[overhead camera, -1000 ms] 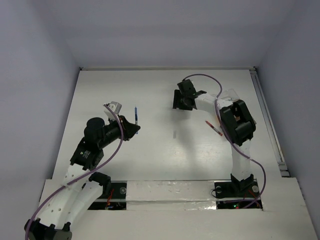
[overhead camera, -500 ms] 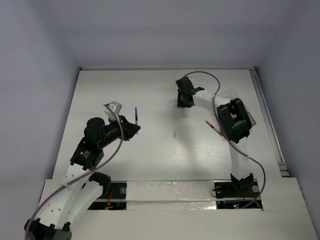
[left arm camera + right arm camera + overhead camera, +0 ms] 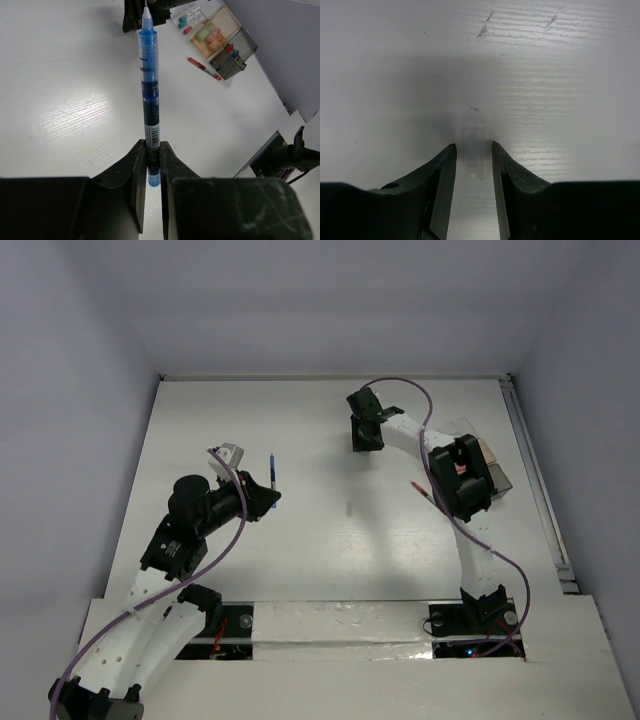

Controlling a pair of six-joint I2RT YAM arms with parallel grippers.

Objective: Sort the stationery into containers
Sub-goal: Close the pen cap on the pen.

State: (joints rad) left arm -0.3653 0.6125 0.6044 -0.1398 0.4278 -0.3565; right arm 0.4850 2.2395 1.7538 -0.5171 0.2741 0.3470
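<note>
Shifted farther up the tabletop [image 3: 320, 560] since the earlier frame, the right claw [image 3: 473, 145] is held half-spread about a blurred clear piece [image 3: 474, 154] (grip undeterminable), the blue pen [image 3: 149, 100] is pinched by the left claw [image 3: 152, 146], and a red pen [image 3: 204, 68] is left beside the partly filled containers [image 3: 231, 20].

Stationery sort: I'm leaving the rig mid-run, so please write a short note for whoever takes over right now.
The left hand is shut on the blue pen.
The right hand is open, fingers either side of a clear piece, not touching it.
The containers sit at the right side of the table with some pieces already inside. The red pen lies on the table beside them.
To do: box the blue pen, clear piece and red pen.
</note>
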